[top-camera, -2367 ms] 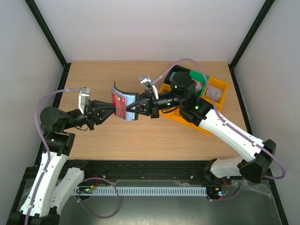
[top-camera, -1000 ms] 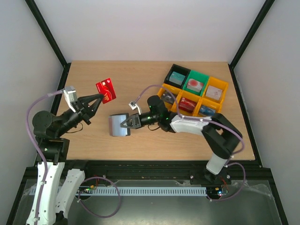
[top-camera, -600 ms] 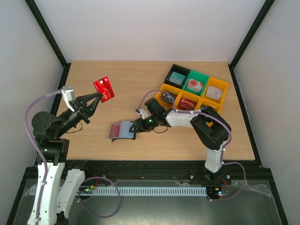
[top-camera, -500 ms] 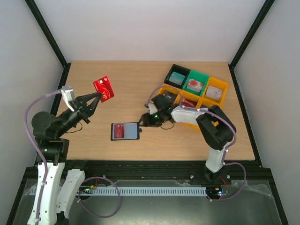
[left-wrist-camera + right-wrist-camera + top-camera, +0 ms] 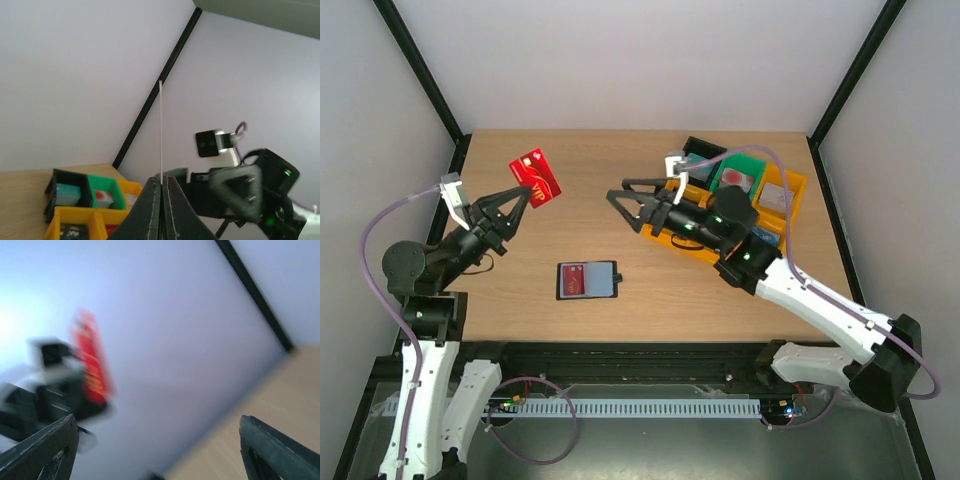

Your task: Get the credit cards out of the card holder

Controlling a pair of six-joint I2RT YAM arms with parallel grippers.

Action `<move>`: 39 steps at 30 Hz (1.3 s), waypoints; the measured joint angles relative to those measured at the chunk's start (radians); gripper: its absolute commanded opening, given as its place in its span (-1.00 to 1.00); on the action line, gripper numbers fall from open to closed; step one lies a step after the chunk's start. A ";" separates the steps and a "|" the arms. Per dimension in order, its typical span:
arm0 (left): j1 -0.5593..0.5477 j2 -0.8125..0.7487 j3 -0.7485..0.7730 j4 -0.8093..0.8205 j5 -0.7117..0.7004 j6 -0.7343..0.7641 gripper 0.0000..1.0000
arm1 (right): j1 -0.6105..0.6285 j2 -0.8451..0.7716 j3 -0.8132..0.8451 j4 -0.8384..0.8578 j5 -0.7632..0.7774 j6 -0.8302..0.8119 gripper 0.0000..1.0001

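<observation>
Card holder (image 5: 588,281): lies flat and open on the table (image 5: 660,300), near-centre, a little left; no gripper touches it.
Inner card (image 5: 573,281): red face showing in the holder's left half, within its outline.
Left gripper (image 5: 526,194): raised over the left side of the table, well apart from the holder; fingers pinched tight on the red card.
Red card (image 5: 537,176): held by its lower edge above the table, tilted, face towards the overhead camera. In the left wrist view it is edge-on, a thin upright line (image 5: 161,130) rising from the closed fingertips.
Right gripper (image 5: 623,192): lifted at mid-table, right of the red card and pointing at it; jaws spread wide, nothing between them. Its wrist view shows the two fingers at opposite lower corners and the red card as a blur.
Bins (image 5: 790,185): yellow, green and black, far right of the table, small blocks inside.
</observation>
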 measured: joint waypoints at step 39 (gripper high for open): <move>0.051 -0.022 -0.025 -0.228 -0.302 -0.055 0.99 | -0.281 0.160 0.310 -0.152 -0.030 0.205 -0.97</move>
